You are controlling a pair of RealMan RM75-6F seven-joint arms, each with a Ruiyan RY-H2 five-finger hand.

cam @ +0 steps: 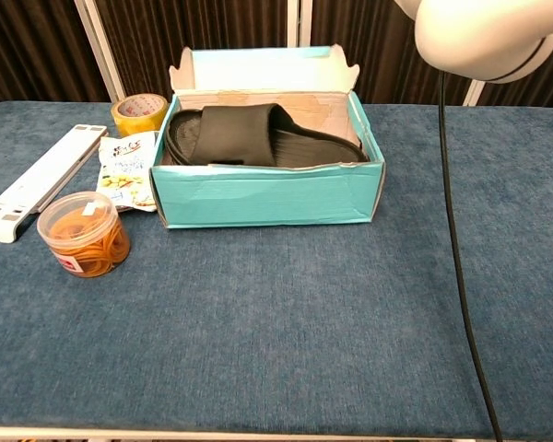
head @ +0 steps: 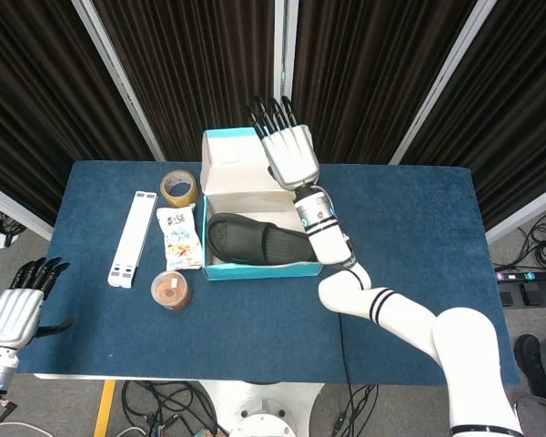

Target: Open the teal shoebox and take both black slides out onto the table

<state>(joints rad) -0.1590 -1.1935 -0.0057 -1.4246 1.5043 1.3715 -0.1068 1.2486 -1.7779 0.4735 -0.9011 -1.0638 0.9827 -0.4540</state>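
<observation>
Teal shoebox (cam: pixel 267 196) with lid (head: pixel 235 164) folded back, black slide (cam: pixel 258 138) inside; right robot hand (head: pixel 287 150), fingers spread and grasping nothing, could be withdrawn without the lid falling closed.

Print showed on the snack packet (cam: pixel 127 170) beside the teal shoebox (cam: pixel 267 195) and on a small label on the tub of rubber bands (cam: pixel 83 233), but none of it could be read.
</observation>
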